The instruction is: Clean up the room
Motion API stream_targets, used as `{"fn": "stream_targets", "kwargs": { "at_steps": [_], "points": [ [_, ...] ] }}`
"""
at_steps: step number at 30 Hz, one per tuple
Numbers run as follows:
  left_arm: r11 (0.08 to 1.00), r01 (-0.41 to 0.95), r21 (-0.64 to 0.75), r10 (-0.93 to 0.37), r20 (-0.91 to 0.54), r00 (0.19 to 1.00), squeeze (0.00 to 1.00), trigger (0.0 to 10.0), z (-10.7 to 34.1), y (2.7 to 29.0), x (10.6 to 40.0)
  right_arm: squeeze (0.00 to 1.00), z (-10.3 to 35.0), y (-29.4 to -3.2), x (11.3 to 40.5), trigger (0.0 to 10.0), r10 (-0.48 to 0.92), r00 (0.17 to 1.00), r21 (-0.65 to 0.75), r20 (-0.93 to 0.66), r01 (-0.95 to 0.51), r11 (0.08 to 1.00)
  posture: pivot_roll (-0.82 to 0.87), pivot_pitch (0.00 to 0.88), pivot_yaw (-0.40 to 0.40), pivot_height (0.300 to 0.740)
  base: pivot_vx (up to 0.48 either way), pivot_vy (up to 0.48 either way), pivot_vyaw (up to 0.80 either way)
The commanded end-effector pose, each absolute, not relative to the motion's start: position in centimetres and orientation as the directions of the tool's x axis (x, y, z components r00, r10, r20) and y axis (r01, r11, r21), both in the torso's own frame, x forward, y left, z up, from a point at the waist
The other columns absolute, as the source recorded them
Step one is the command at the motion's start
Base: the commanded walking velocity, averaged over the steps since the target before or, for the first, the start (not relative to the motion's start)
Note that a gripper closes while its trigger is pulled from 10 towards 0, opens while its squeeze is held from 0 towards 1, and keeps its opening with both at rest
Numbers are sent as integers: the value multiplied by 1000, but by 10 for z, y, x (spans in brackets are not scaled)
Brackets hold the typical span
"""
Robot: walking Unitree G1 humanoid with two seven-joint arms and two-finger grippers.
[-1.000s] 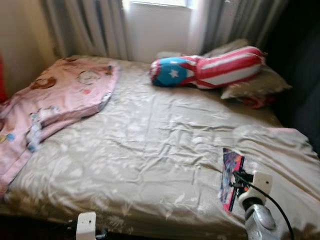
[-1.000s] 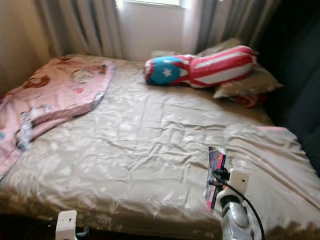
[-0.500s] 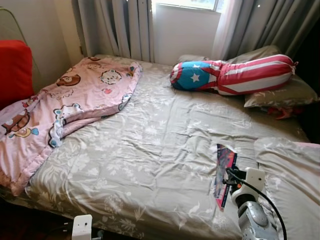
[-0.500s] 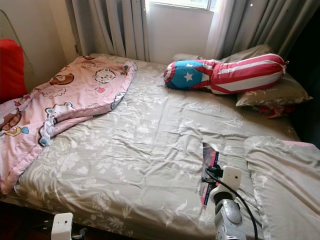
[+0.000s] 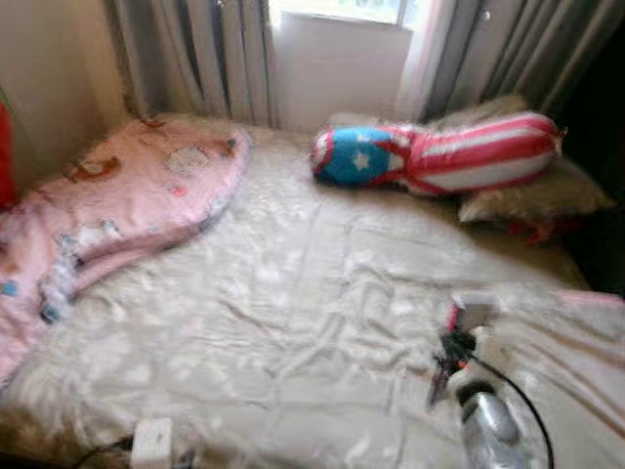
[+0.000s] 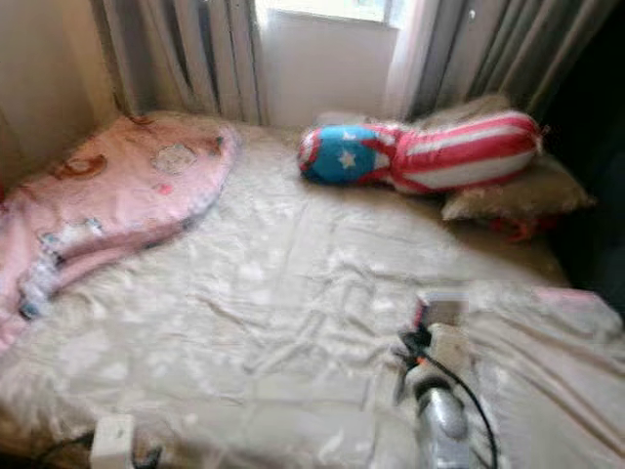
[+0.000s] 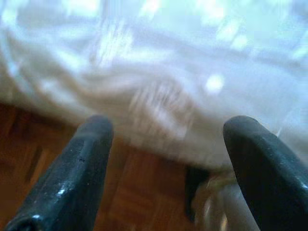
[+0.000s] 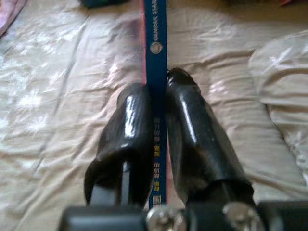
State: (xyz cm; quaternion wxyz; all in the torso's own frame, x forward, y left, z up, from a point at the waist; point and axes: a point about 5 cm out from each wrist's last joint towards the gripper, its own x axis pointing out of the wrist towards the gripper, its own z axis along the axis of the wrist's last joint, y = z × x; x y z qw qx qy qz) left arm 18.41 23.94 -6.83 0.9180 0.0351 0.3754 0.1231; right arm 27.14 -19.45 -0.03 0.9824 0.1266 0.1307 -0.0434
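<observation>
My right gripper (image 8: 161,89) is shut on a thin book with a blue spine (image 8: 156,38), held edge-up between the two black fingers. In the blurred eye views this gripper (image 5: 447,360) hangs over the bed's front right part, above the beige floral bedspread (image 5: 293,293). My left gripper (image 7: 168,130) is open with nothing between its fingers. It sits low at the bed's front edge, over white bedding and wood floor.
A pink cartoon blanket (image 5: 107,205) lies bunched on the bed's left side. A red, white and blue star bolster (image 5: 430,156) and a beige pillow (image 5: 532,195) lie at the head under the curtained window. Another pillow (image 5: 586,332) lies at the right.
The head camera has swung and the picture has blurred. The right arm, still holding the book, has reached a little farther over the bed. The book now shows nearly edge-on.
</observation>
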Motion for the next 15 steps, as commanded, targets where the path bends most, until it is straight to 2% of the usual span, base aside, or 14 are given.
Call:
{"fn": "stream_targets", "kwargs": {
  "at_steps": [1, 11, 13, 14, 15],
  "points": [
    [975, -179, 130, 219, -677, 703, 0, 10000, -69, 231, 187, 0, 2, -202, 271, 10000, -76, 966, 237, -246, 136, 962, 3, 0, -94, 740, 0, 0, 0],
    [983, -150, 105, 183, -542, 820, 0, 10000, -45, 226, 223, 0, 1, -193, 273, 10000, -50, 967, 265, -251, 119, 957, 0, 0, -85, 740, 0, 0, 0],
    [984, -148, 95, 175, -445, 878, 0, 10000, -29, 226, 240, 0, 3, -189, 275, 10000, -50, 969, 298, -243, 124, 947, -1, 0, -78, 740, 0, 0, 0],
    [984, -148, 95, 175, -445, 878, 0, 10000, -29, 226, 240, 0, 3, -189, 275, 10000, -50, 969, 298, -243, 124, 947, -1, 0, -78, 740, 0, 0, 0],
    [987, -137, 84, 157, -331, 931, 0, 10000, -11, 224, 258, 0, 4, -186, 277, 10000, -40, 972, 312, -231, 113, 943, 6, 0, -62, 740, 0, 0, 0]
  ]
}}
